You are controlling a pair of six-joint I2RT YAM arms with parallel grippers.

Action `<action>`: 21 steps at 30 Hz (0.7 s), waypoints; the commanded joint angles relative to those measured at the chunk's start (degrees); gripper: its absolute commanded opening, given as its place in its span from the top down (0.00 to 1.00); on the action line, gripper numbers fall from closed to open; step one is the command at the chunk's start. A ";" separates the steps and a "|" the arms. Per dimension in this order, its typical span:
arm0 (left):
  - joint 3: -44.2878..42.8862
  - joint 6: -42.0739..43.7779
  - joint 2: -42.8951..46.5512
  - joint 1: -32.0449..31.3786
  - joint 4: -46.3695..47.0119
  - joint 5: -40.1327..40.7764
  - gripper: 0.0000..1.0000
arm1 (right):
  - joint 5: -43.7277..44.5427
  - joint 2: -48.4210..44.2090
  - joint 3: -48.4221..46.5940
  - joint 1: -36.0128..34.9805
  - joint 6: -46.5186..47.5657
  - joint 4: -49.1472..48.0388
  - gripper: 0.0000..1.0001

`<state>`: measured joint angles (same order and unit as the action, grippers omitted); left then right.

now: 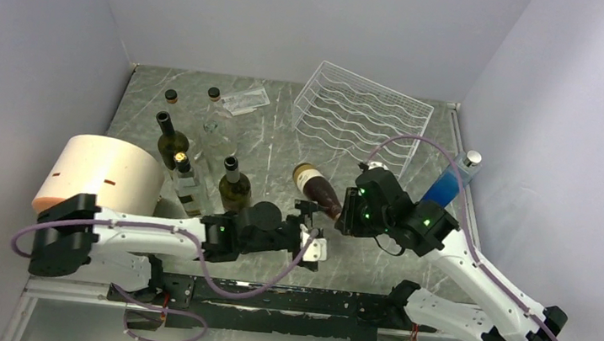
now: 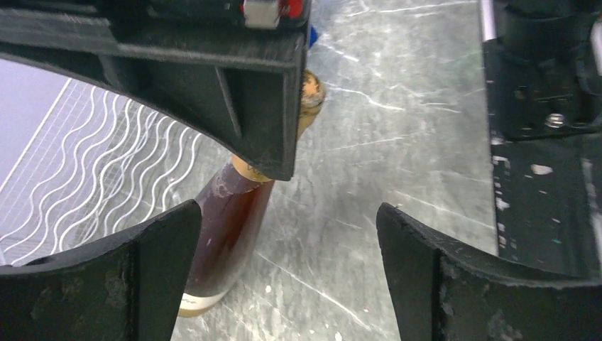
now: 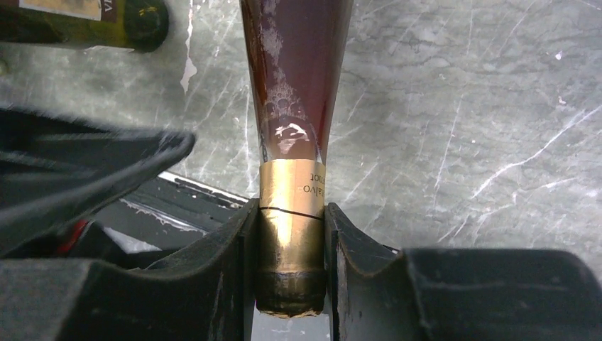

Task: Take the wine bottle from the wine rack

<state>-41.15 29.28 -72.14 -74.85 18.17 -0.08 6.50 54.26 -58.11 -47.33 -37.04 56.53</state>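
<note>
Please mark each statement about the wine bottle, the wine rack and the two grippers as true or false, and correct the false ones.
1. The right gripper is shut on the neck of the wine bottle. True.
2. The left gripper also grips the wine bottle. False: its jaws stand wide open and hold nothing; the bottle is only seen beyond them.
3. The wine bottle lies in a cradle of the wine rack. False: it is clear of the rack, over the grey table in front of it.
4. A cream cylinder is at the left side of the table. True.
</note>
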 commanded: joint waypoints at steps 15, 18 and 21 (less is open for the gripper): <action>-5.82 -0.27 -20.46 0.68 26.21 13.91 0.24 | -3.58 -5.72 -8.49 -0.12 4.06 0.00 1.00; -6.44 -1.66 -20.98 0.61 25.93 15.44 0.48 | -2.98 -6.01 -8.31 -0.11 3.89 -1.26 1.00; -6.48 -4.05 -20.22 0.61 25.04 17.43 0.61 | -1.37 -5.82 -7.48 -0.07 3.01 -2.94 0.95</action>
<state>-46.06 31.22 -92.47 -74.39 41.08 13.98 5.58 50.15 -63.00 -47.18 -33.56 60.84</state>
